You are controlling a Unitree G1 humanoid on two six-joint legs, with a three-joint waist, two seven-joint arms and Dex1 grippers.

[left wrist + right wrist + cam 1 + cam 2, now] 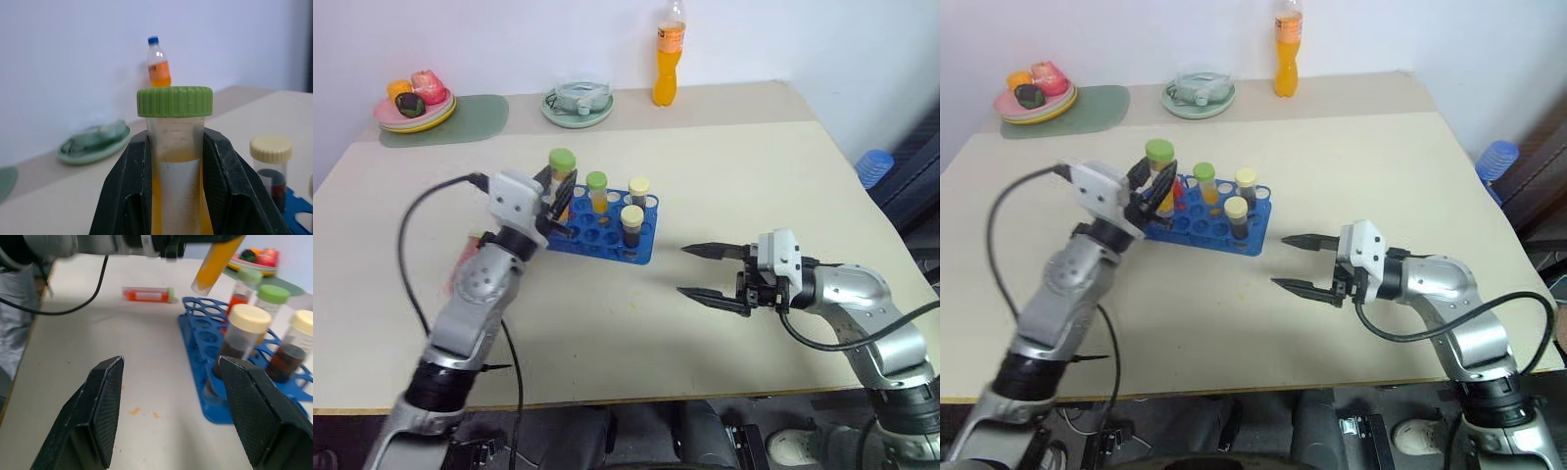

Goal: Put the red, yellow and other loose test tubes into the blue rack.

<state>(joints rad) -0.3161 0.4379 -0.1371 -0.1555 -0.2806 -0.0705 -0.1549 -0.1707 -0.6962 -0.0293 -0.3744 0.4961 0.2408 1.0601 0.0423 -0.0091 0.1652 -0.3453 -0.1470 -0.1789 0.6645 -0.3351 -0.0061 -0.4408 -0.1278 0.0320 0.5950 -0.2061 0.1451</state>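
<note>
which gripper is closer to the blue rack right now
Left. The left gripper hangs over the blue rack's left end, shut on a green-capped yellow tube. The right gripper stands open off the rack's right side, not touching.

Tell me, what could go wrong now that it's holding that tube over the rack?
The left gripper holds the yellow tube tilted above the blue rack, so its tip might miss a hole or knock a tube already standing there. The grip sits high, near the green cap, so the tube could swing. A red tube lies on the table and could roll if bumped.
</note>
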